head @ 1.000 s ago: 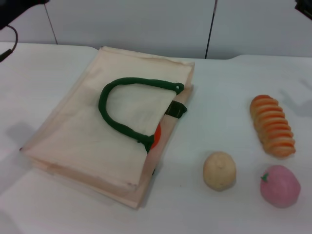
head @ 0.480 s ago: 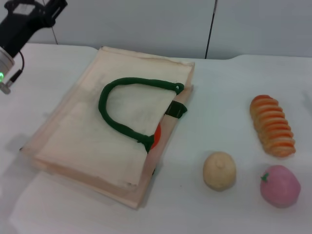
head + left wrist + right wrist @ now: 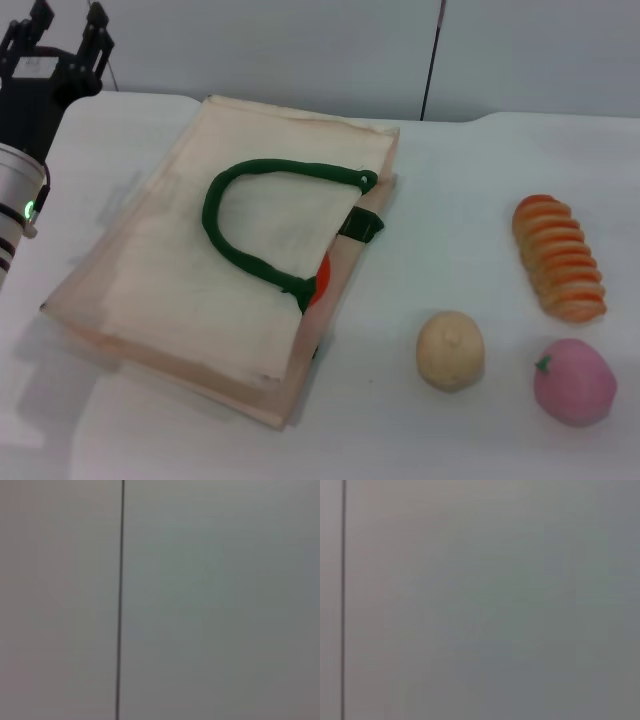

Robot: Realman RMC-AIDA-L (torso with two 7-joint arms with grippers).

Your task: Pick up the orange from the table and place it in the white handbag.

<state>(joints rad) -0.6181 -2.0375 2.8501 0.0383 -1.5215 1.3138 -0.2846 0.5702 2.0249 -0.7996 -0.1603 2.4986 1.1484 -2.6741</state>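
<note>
With the round bright orange (image 3: 321,279) already tucked in the mouth of the flat cream cloth handbag (image 3: 190,270) on the smooth white table (image 3: 450,200), well apart from and nearer than the left black metal pincer (image 3: 66,22), whose prongs stand apart and empty, the task looks finished and only withdrawal remains.

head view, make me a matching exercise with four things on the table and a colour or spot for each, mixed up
Things:
1. white handbag
2. ridged loaf
3. pink fruit
4. orange

Descriptions:
a. nearest the front right corner
b. peeking out at the bag's opening
c. orange and cream stripes
d. green rope handle on top

Pairs: 1-d, 2-c, 3-a, 4-b
</note>
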